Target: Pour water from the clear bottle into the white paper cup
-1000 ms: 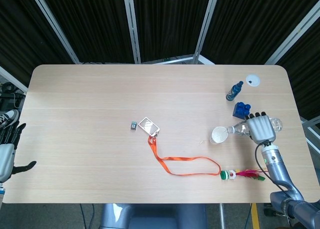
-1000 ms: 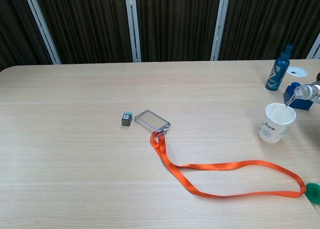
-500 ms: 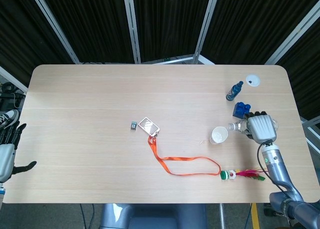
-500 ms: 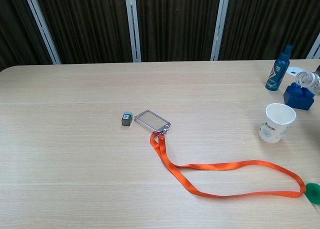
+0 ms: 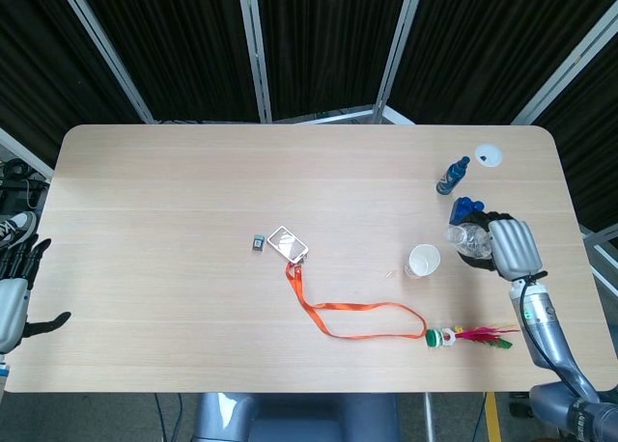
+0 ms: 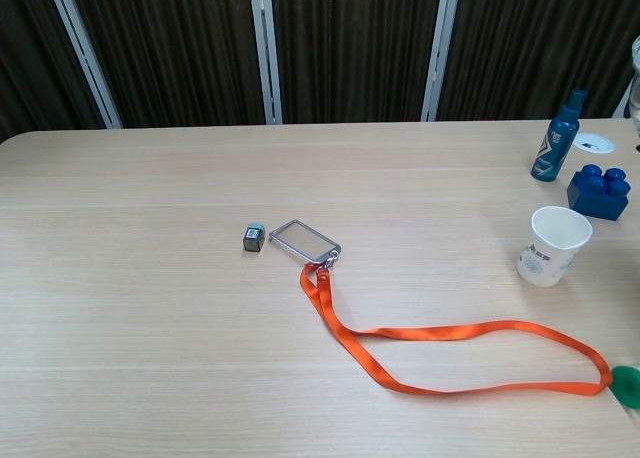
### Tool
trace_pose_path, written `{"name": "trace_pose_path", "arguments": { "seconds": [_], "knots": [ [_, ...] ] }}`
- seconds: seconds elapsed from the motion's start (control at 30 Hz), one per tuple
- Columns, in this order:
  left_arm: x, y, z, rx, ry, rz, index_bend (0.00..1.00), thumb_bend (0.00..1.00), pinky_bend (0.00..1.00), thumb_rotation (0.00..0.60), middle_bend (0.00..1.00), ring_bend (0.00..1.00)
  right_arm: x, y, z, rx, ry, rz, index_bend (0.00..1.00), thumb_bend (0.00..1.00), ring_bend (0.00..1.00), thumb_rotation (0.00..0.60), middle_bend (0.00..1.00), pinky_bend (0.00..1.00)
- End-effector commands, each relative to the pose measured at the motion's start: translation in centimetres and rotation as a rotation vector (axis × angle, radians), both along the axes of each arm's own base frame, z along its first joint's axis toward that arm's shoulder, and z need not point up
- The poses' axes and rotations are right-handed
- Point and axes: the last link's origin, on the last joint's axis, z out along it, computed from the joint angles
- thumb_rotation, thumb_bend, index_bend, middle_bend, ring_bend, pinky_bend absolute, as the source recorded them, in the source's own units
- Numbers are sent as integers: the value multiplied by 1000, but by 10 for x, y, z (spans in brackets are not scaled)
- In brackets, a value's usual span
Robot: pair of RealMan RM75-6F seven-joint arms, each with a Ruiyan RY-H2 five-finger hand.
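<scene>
Dark curtains with pale metal posts are closing off the far side, and in front of them we are looking at a long light-wood table (image 5: pixel 193 191). On it we are counting 1 white paper cup (image 5: pixel 423 261), 1 clear bottle (image 5: pixel 470 239), 1 blue spray bottle (image 5: pixel 451 176), 1 blue toy block (image 6: pixel 599 190), 1 white disc (image 5: pixel 489 155), 1 badge holder (image 5: pixel 288 242) with 1 orange lanyard (image 5: pixel 362 316), 1 small grey cube (image 5: pixel 258 240), and 1 green-and-white piece with pink feathers (image 5: pixel 473 336) near the front edge.

We are seeing wide bare wood across the left half, while the right end is crowded close to its edge.

We are holding the clear bottle in our right hand (image 5: pixel 512 248), fingers wrapped around its body, just right of the cup and not touching it; the bottle is looking roughly upright, mouth toward the camera. Our left hand (image 5: pixel 14 292) is hanging off the table's left edge, fingers apart and holding nothing.
</scene>
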Motion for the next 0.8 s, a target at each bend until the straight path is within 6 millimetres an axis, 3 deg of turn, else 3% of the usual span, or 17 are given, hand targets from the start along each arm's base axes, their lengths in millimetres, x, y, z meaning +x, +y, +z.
{"name": "trace_pose_path", "arguments": {
  "seconds": [0.03,0.5,0.8],
  "knots": [
    [0,0,0,-1,-1,0,0,51,0,600,0,0,10,4,9,36,-103,22,420,646,480,600,563,463],
    [-1,2,-2,-12,-4,7,0,51,0,600,0,0,45,11,-13,259,-500,117,426,666,485,600,569,463],
    [-3,4,-5,-22,2,16,0,51,0,600,0,0,66,9,-56,369,-567,157,429,674,485,600,570,463]
  ]
}}
